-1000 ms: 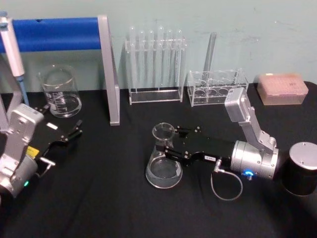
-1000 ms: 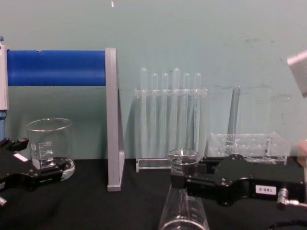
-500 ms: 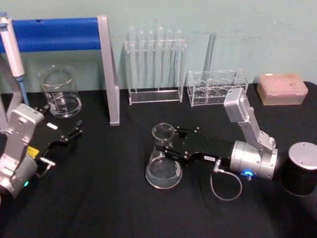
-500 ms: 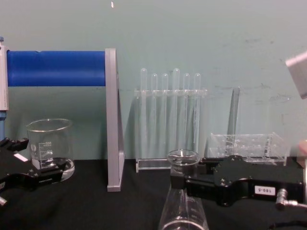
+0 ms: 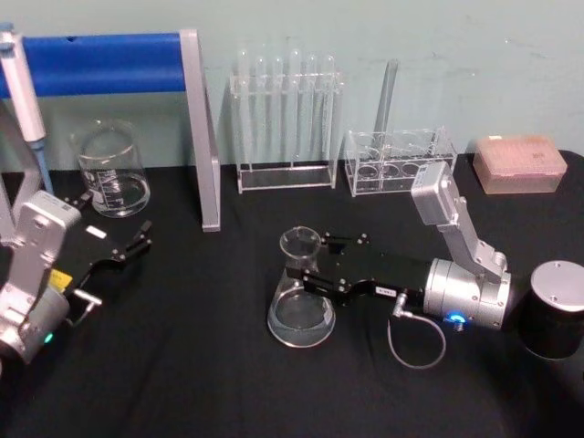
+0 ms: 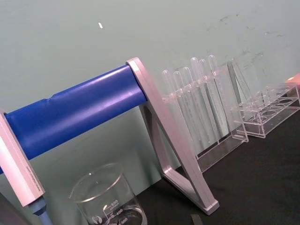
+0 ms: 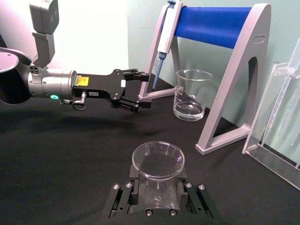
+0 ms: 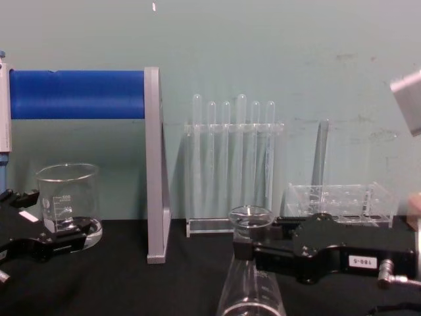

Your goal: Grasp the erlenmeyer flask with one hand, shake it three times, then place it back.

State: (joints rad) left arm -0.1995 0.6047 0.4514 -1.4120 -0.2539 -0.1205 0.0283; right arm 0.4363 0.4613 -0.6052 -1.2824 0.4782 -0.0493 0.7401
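**A:** Layout and clearances?

**B:** The black cloth-covered table (image 5: 210, 374) runs back to the teal wall. The clear glass conical erlenmeyer flask (image 5: 299, 308) stands upright near mid-table. Open cloth lies in front of it and across to the black left gripper (image 5: 130, 245). Behind the flask, well apart, stands the clear acrylic rack of thin test tubes (image 5: 285, 119). The grey-legged stand with a blue bar (image 5: 100, 62) is behind and to the left, also well apart.

**A:** Right side?

**B:** The black right gripper (image 5: 294, 268) reaches in from the right, its arm low over the cloth. A low clear rack (image 5: 399, 162) and a pink box (image 5: 518, 164) sit along the wall behind the arm, apart from it.

**A:** Fingers on the flask?

**B:** In the right wrist view, the pads (image 7: 135, 188) sit one on each side of the neck, just below the flared rim. They press against the glass, clamped on the neck. The base appears to rest on the cloth, but I cannot tell whether there is a gap.

**A:** Left arm?

**B:** It is idle at the left, fingers wide apart with nothing between them. It is near the straight-walled glass beaker (image 5: 111, 173), not touching it.
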